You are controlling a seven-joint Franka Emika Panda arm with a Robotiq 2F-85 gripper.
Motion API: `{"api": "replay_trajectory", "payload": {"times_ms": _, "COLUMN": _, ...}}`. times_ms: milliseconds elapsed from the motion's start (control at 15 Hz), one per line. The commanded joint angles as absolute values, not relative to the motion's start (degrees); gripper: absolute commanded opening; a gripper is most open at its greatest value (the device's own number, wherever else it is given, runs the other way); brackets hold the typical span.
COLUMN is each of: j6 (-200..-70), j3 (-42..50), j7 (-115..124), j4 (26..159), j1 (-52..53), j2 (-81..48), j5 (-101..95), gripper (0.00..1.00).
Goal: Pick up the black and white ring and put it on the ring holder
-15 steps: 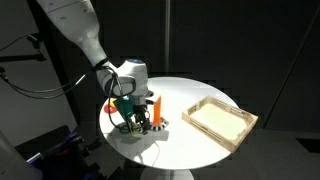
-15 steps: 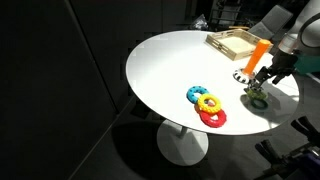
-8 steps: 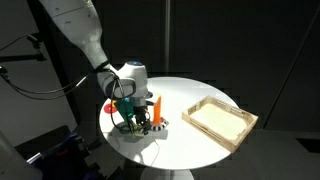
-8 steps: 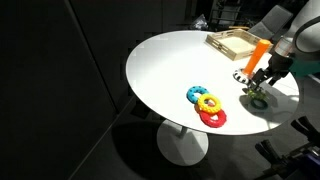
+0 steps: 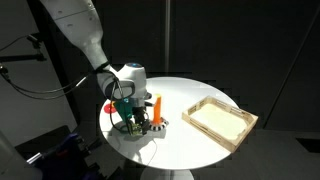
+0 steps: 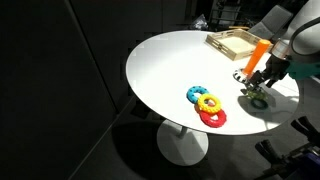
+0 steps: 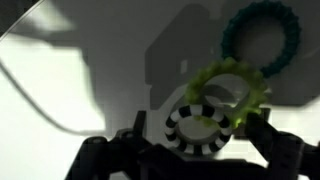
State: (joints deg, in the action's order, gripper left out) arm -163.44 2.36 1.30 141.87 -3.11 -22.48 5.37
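In the wrist view the black and white ring (image 7: 193, 148) lies partly on a green ring between my two dark fingers. The green ring (image 7: 225, 72) lies under its far edge, and a dark plain ring (image 7: 231, 38) lies beyond. My gripper (image 7: 200, 140) is open and straddles the striped ring, with a gap at the left finger. In both exterior views the gripper (image 5: 130, 120) (image 6: 259, 86) is low over the table beside the orange ring holder (image 5: 157, 106) (image 6: 258, 52), which stands upright.
A shallow wooden tray (image 5: 240, 128) (image 6: 228, 42) sits beyond the peg. A pile of blue, yellow and red rings (image 6: 207, 105) lies near the table's edge. The round table's edge (image 6: 140, 90) is close to the gripper.
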Motion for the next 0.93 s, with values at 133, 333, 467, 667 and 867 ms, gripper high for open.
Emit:
{"api": "replay_trajectory", "payload": {"times_ms": 133, "j6": -164.40, "j3": 1.72, "j7": 1.67, "j4": 140.93, "j1": -3.97, "j2": -24.00, "j5": 6.01, "gripper": 0.73}}
{"api": "replay_trajectory", "payload": {"times_ms": 333, "j6": -164.49, "j3": 1.68, "j7": 1.60, "j4": 140.80, "j1": -4.14, "j2": -24.39, "j5": 6.06, "gripper": 0.53}}
{"api": "replay_trajectory", "payload": {"times_ms": 467, "j6": -164.50, "j3": 1.96, "j7": 1.78, "j4": 140.85, "j1": -3.90, "j2": -24.06, "j5": 5.78, "gripper": 0.39}}
{"api": "replay_trajectory", "payload": {"times_ms": 667, "j6": -164.10, "j3": 2.84, "j7": 2.30, "j4": 141.12, "j1": -3.14, "j2": -22.67, "j5": 4.91, "gripper": 0.21}}
{"api": "replay_trajectory", "payload": {"times_ms": 867, "j6": -163.48, "j3": 2.91, "j7": 2.25, "j4": 141.56, "j1": -2.96, "j2": -20.80, "j5": 4.74, "gripper": 0.05}}
